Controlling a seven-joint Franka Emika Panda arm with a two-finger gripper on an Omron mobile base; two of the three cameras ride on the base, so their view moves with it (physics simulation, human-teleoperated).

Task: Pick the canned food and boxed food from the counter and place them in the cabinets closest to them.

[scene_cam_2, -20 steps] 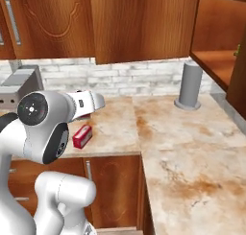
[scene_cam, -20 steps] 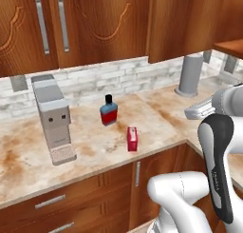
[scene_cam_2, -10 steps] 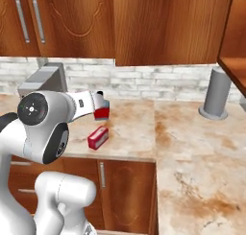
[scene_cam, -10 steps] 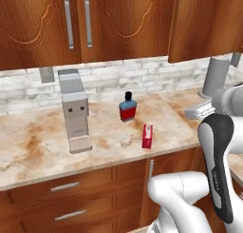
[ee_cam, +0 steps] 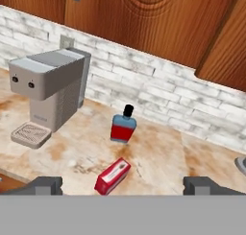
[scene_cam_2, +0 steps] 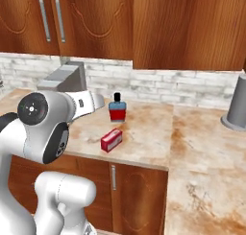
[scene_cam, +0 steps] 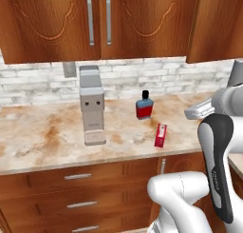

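The boxed food [scene_cam: 161,135] stands near the front edge of the bench [scene_cam: 47,137], a thin red box with a pale mark on its face; in the right base view it [scene_cam_2: 111,140] sits just in front of the arm's white forearm, and in the hand view it [ee_cam: 113,176] lies between and a little ahead of the two dark finger tips. Behind it, closer to the brick backsplash, stands a squat blue-and-red bottle [scene_cam: 144,105] with a black cap, apart from the box. To the left of the bottle in the left base view is a grey coffee machine [scene_cam: 92,104] with a drip tray at its foot, standing upright against the wall. Above the bench hang the cabinets [scene_cam: 97,23], their carved doors closed and their silver bar handles side by side. At the far right of the right base view a grey cylinder [scene_cam_2: 237,104] stands on the bench near the corner. The end effector [ee_cam: 124,185] is open with its jaws spread wide, holding nothing, hovering above the bench and looking down toward the box and the bottle. The canned food cannot be made out anywhere on the visible stretch of bench.
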